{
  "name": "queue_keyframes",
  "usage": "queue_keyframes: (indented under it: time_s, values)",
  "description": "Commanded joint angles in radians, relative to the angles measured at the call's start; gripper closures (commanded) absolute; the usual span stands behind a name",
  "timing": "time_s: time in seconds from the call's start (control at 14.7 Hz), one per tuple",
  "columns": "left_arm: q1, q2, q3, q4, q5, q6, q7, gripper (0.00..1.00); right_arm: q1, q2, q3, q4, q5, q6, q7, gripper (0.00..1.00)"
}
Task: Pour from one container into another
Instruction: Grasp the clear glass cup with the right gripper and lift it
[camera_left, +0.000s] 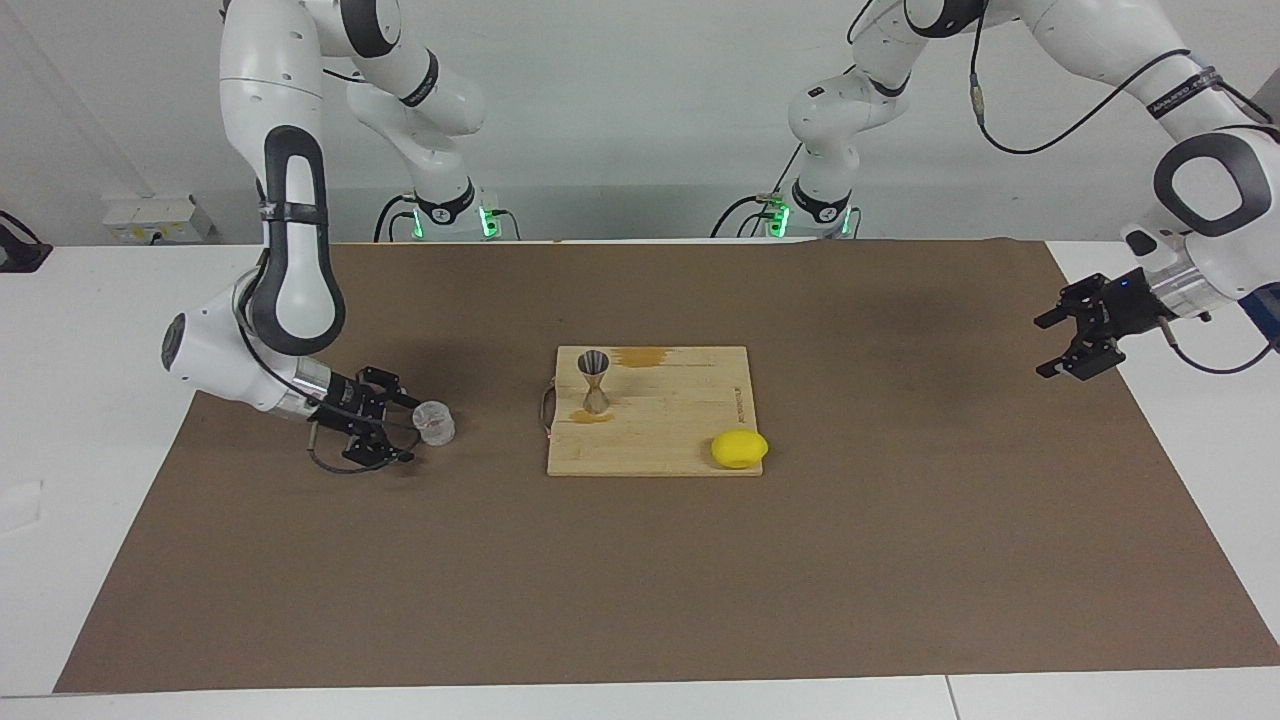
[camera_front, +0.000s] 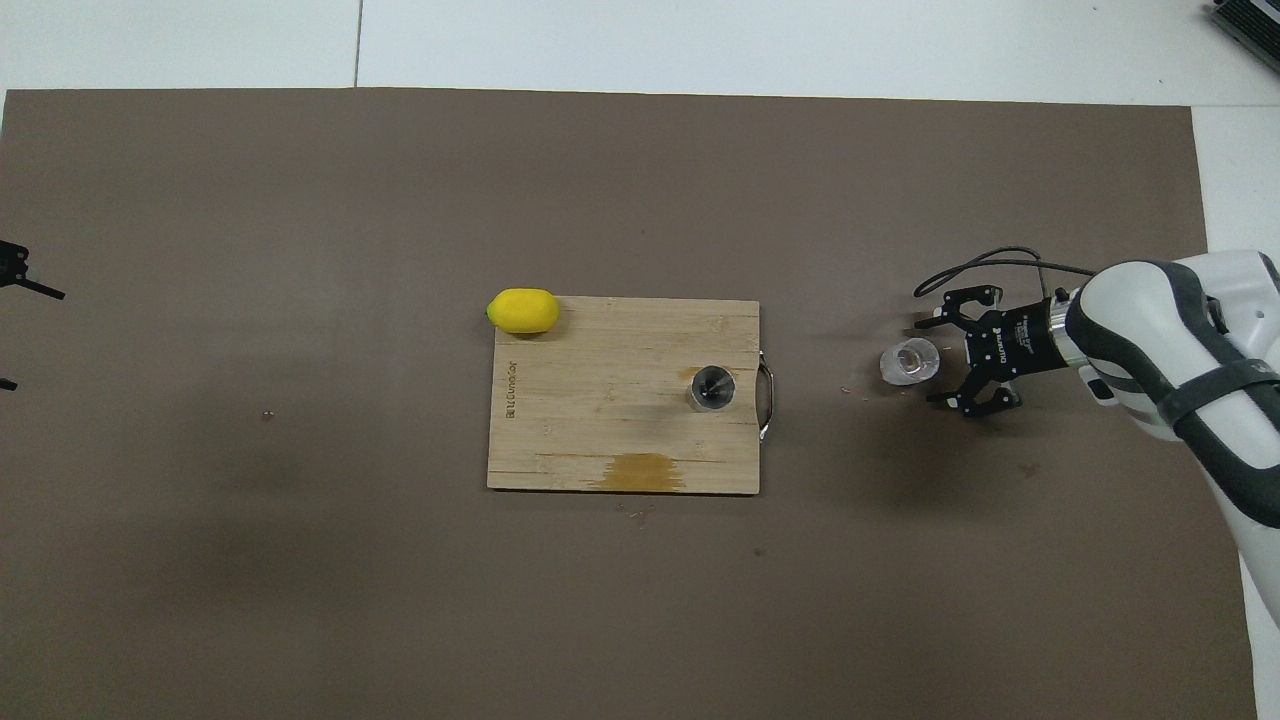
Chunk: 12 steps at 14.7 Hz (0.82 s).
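Two robot arms work over a brown mat (camera_left: 640, 560) on a white table. On the mat's middle lies a wooden cutting board (camera_left: 670, 430); the metal jigger (camera_left: 594, 381) stands upright on it nearer the robots, and a lemon (camera_left: 739, 448) lies at its corner farthest from them. Toward the right arm's end, the glass cup (camera_left: 434, 421) stands on the mat, with the right gripper (camera_left: 405, 428) low just beside it, jaws wide. At the mat's edge on the left arm's end, the left gripper (camera_left: 1048, 345) hangs open, holding nothing.

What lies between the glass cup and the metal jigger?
Bare brown mat, then the board's handle, between cup and jigger; overhead view shows it.
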<state>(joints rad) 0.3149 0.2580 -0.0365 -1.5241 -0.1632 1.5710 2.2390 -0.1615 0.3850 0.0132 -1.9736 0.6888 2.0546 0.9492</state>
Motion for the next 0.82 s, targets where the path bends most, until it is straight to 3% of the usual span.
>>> queue_keyframes:
  time_s: [0.0,0.55,0.68,0.75]
  values:
    - [-0.075,-0.040,0.007,-0.001,0.062,-0.020,-0.148,0.00,0.003,-0.044,0.002,-0.045,0.035,0.015,-0.030,0.00]
    - [-0.284,-0.117,0.006,-0.025,0.203,-0.020,-0.885,0.00,0.030,-0.049,0.004,-0.062,0.038,0.026,-0.027,0.00]
    - [-0.310,-0.175,0.006,-0.063,0.235,-0.025,-1.151,0.00,0.030,-0.049,0.004,-0.062,0.038,0.026,-0.027,0.13]
    - [-0.310,-0.216,0.004,-0.103,0.235,-0.023,-1.277,0.00,0.028,-0.049,0.004,-0.062,0.040,0.024,-0.029,0.28]
